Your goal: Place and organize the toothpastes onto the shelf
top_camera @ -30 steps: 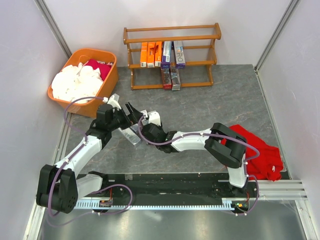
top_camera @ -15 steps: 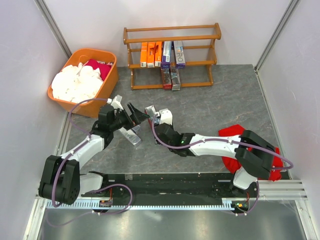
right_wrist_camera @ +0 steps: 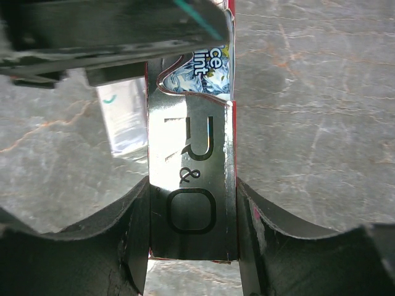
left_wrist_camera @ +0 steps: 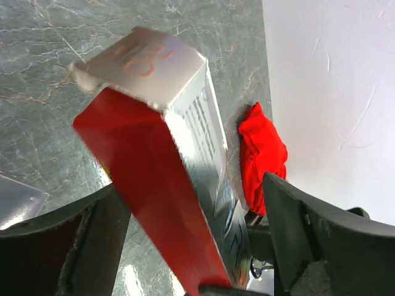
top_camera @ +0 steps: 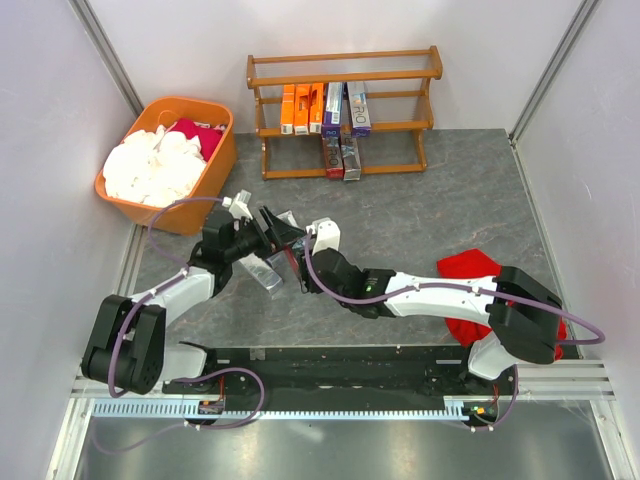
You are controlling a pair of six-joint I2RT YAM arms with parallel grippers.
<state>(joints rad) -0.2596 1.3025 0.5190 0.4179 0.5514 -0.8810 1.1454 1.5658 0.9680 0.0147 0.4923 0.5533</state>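
Note:
My right gripper (right_wrist_camera: 192,185) is shut on a red-and-silver toothpaste carton (right_wrist_camera: 188,142) and holds it above the table, left of the middle (top_camera: 296,240). My left gripper (left_wrist_camera: 194,191) is open, and its jaws stand wide on both sides of the same carton (left_wrist_camera: 166,179) without touching it. In the top view the left gripper (top_camera: 280,228) faces the right gripper (top_camera: 302,248). A silver-grey carton (top_camera: 262,272) lies on the table just below them. The wooden shelf (top_camera: 345,62) at the back holds orange cartons (top_camera: 301,108), purple-and-white ones (top_camera: 345,108) and red-and-silver ones (top_camera: 340,156).
An orange tub (top_camera: 222,160) with white and red cloths stands at the back left. A red cloth (top_camera: 465,266) lies at the right under the right arm, and shows in the left wrist view (left_wrist_camera: 262,154). Grey walls close in both sides.
My left gripper has moved right, so its open jaws now straddle the carton. The right arm's elbow has swung out to the right and towards the near edge, with its gripper still on the carton.

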